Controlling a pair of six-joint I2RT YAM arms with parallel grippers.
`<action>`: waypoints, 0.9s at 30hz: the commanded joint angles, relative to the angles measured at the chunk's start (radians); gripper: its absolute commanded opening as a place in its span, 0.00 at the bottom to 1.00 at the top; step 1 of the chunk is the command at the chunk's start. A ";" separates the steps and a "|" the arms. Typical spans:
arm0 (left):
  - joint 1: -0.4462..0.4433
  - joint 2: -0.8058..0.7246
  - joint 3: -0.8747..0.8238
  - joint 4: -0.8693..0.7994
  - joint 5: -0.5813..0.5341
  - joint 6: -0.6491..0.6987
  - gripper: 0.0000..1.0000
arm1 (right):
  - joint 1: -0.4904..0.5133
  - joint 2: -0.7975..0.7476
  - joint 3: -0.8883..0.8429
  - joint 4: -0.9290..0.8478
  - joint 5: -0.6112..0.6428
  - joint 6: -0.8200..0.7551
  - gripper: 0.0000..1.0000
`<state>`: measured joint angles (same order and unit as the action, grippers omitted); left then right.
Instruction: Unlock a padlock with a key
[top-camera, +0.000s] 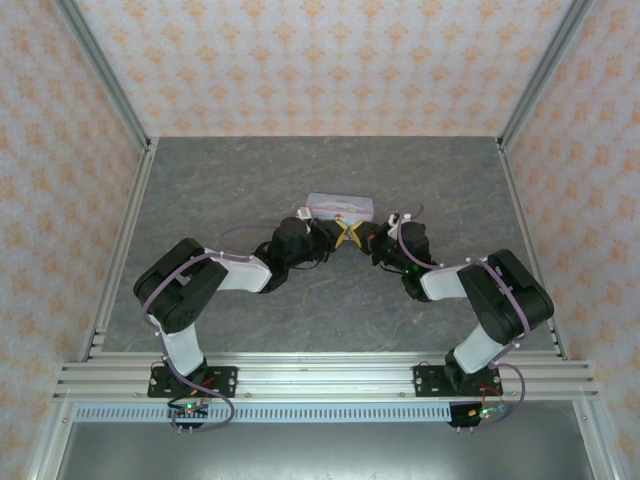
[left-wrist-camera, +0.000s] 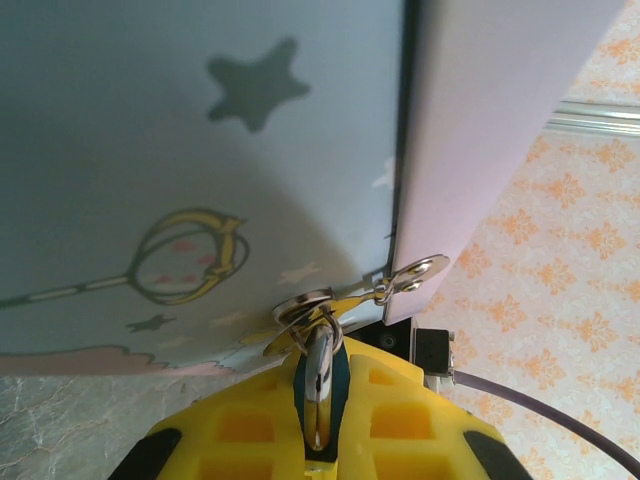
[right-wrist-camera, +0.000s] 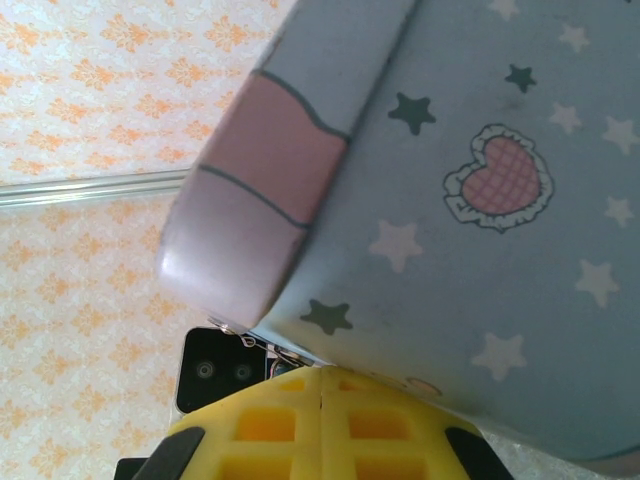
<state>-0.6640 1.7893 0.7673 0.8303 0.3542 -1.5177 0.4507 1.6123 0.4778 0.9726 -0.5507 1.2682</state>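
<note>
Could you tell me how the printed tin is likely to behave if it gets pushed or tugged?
The tin looks like thin sheet metal, so it is probably light and apt to slide on the table. Its glossy, rounded edge would likely be slippery. Since the left fingers pinch the padlock at its clasp, a tug would probably drag it.

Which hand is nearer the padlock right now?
Left. The left hand is shut on the padlock, hung on the tin; the right hand is shut beside the tin's rounded corner.
</note>
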 joint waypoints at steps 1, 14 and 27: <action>-0.092 -0.019 0.042 0.096 0.238 0.033 0.00 | 0.051 0.013 0.048 0.065 -0.102 0.014 0.00; -0.065 -0.019 -0.025 0.044 0.097 0.053 0.00 | 0.036 -0.082 0.017 -0.081 -0.052 -0.029 0.39; -0.019 -0.003 -0.039 0.010 0.110 0.131 0.00 | -0.018 -0.378 -0.004 -0.553 -0.046 -0.292 0.62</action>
<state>-0.6937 1.7889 0.7475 0.8379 0.4381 -1.4429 0.4416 1.3018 0.4526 0.5846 -0.5888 1.1107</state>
